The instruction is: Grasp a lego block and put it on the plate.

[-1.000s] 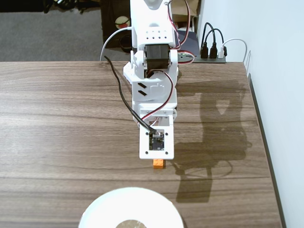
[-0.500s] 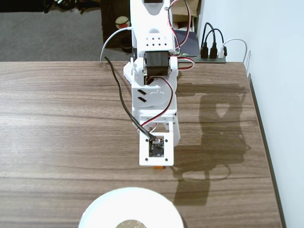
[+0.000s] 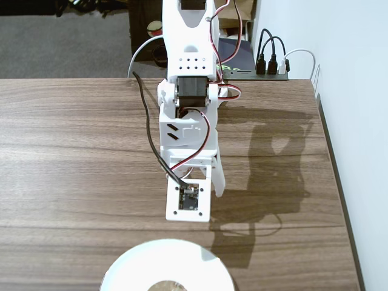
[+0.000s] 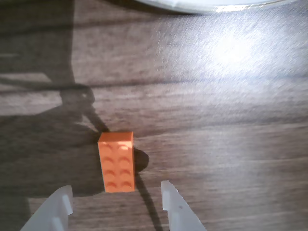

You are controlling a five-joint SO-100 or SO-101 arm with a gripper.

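Note:
In the wrist view the orange lego block [image 4: 116, 162] lies flat on the wooden table, studs up, its long side pointing away from me. My gripper [image 4: 117, 197] is open, its two white fingertips [image 4: 169, 196] spread wide just short of the block's near end, not touching it. The white plate's rim [image 4: 207, 5] shows at the top edge. In the fixed view the plate [image 3: 130, 268] sits at the bottom edge, and the arm hangs over the table above it. The gripper [image 3: 200, 200] points down there; the block is hidden under the arm.
The wooden table [image 3: 73, 157] spreads wide to the left of the arm in the fixed view. A power strip with black plugs [image 3: 270, 63] sits at the far right edge beside the white wall. The arm casts a dark shadow [image 3: 273, 163] to the right.

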